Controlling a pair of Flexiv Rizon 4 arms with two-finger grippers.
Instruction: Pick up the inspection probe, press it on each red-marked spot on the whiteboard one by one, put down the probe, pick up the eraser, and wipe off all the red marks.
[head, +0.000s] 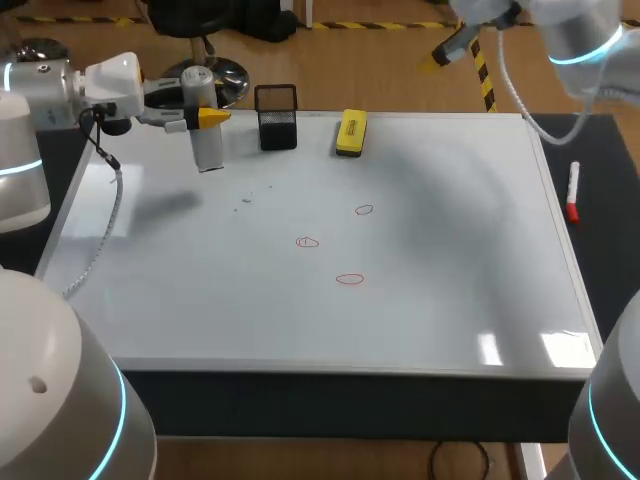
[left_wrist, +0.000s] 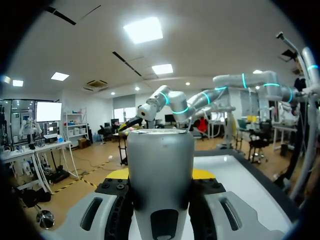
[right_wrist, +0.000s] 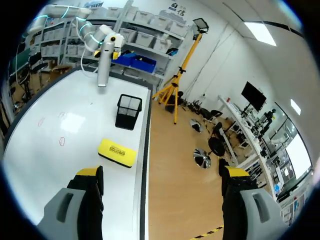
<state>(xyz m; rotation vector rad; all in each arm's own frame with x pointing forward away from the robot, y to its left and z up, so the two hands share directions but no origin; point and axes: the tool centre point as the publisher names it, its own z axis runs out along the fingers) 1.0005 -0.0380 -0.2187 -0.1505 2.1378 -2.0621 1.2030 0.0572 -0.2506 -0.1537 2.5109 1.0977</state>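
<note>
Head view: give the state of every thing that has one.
inspection probe: upright, gripped, lifted off the whiteboard.
left hand: shut on the inspection probe.
right hand: open, empty.
eraser: lying flat, untouched.
red marks: three, all unwiped.
mesh holder: upright.
marker: lying beside the whiteboard.

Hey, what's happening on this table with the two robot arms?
The left gripper is shut on a grey inspection probe, holding it upright over the whiteboard's far left part, away from the three red marks drawn near the middle. The right gripper is open and empty, held high near the board's far edge. The yellow eraser lies by that edge beside a black mesh cup.
</note>
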